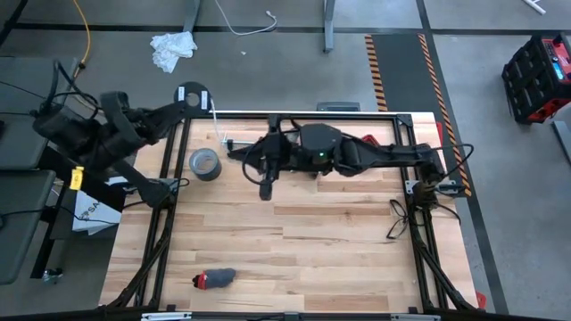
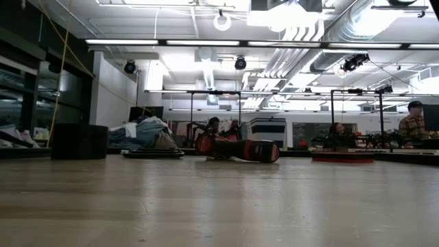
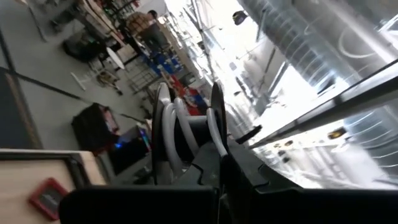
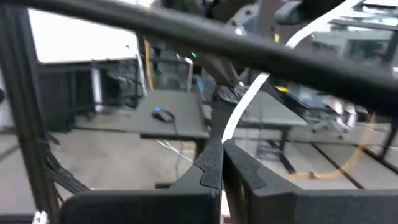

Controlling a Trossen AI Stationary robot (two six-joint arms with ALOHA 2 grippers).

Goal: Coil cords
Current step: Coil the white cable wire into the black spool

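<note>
**High view: left claw clamped on a black disc and right claw on its white cable at the bench's far edge**

High view shows the left claw [image 1: 198, 96] raised at the far left corner of the bench [image 1: 294, 241], holding a small round black disc [image 1: 190, 93] with a pale centre. In the left wrist view the white cable [image 3: 171, 134] lies in loops wound around that disc [image 3: 186, 127], and the claw's dark fingers [image 3: 214, 165] are pressed together on it.

From the disc the cable [image 1: 217, 120] runs down to the right claw [image 1: 234, 148], which reaches in from the right along the far side of the bench. The right wrist view shows its fingers [image 4: 214, 165] closed on the cable [image 4: 239, 109], which leads away from the tips in a loose curve.

A grey tape roll [image 1: 204, 164] lies flat on the bench just beside the right claw. A small dark and red object [image 1: 215, 279] lies near the front edge, well apart from both arms.
</note>
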